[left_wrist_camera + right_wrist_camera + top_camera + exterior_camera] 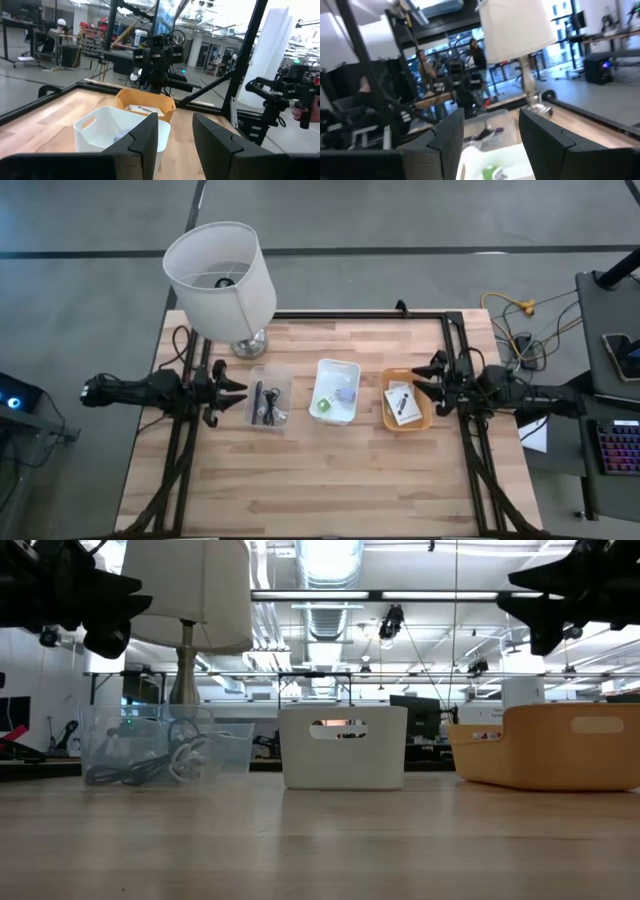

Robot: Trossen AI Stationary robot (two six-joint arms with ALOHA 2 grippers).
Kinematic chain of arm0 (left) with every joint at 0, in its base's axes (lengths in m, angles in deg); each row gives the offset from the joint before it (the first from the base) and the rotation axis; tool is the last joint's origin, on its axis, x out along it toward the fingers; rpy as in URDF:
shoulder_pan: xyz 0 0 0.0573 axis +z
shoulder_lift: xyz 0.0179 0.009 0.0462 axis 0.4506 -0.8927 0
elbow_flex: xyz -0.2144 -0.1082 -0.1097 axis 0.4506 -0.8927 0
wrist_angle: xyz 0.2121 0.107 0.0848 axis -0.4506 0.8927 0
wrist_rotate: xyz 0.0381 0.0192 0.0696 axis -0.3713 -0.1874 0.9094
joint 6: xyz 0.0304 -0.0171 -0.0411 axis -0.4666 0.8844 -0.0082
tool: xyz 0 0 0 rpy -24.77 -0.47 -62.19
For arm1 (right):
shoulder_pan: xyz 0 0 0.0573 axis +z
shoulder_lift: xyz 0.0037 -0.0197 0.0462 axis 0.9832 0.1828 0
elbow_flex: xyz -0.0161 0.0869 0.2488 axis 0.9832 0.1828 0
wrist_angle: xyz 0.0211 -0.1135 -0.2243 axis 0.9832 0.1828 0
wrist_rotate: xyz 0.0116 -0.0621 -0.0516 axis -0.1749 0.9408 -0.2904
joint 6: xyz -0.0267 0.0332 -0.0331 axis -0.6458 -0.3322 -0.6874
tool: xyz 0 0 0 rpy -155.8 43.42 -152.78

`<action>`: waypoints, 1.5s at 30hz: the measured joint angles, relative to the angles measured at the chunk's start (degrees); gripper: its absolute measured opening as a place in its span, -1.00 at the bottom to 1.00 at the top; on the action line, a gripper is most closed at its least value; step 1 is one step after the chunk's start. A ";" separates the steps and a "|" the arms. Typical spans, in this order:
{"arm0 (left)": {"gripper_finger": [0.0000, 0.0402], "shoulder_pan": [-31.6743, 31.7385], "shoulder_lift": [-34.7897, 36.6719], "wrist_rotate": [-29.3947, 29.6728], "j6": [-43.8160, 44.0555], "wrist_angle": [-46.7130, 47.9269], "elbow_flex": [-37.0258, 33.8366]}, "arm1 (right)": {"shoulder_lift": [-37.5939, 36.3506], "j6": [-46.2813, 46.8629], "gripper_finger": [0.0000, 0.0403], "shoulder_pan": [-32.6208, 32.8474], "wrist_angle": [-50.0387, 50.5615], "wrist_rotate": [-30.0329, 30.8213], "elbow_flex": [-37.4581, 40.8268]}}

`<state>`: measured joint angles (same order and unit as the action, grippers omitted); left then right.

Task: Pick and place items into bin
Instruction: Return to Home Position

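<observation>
- Table (330,480): one wooden top. No loose item is seen on its bare surface, so the sorting is judged complete.
- Lamp (220,270): one, white-shaded, at the far left corner. It is not part of the sorting.
- Arms: two, each held level above a side edge of the table. The left gripper (235,393) is placed just left of the bins and the right gripper (430,387) over the right part of the orange bin. In both wrist views the jaws are spread and nothing is held. Only parking of the arms is judged to be left.
- Bins: three in a row across the middle. The transparent bin (270,368) is on the left, the white bin (338,363) in the centre and the orange bin (408,428) on the right.
- Cables (268,408): dark and white coils lie in the transparent bin. An exact count cannot be made.
- White packets (402,402): flat, dark-printed, in the orange bin. Two are likely, but they overlap.
- Grey-blue object (345,393): one, in the white bin.
- Green piece (323,406): one, in the white bin, nearer its near left corner.
</observation>
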<state>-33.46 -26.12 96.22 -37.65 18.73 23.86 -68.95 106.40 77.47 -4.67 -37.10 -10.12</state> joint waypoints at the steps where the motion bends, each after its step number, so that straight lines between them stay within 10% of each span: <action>1: -0.47 0.00 0.00 0.00 0.29 0.17 -0.02 | 0.04 0.11 -0.13 0.00 0.03 -0.87 0.17; 45: -0.47 -0.04 -2.31 -5.80 -0.12 -1.99 -4.61 | 0.13 -1.57 -0.13 6.73 4.83 -2.51 3.53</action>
<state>-33.50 -28.42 90.42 -37.78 16.74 19.25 -68.82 104.83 84.20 0.16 -39.61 -6.59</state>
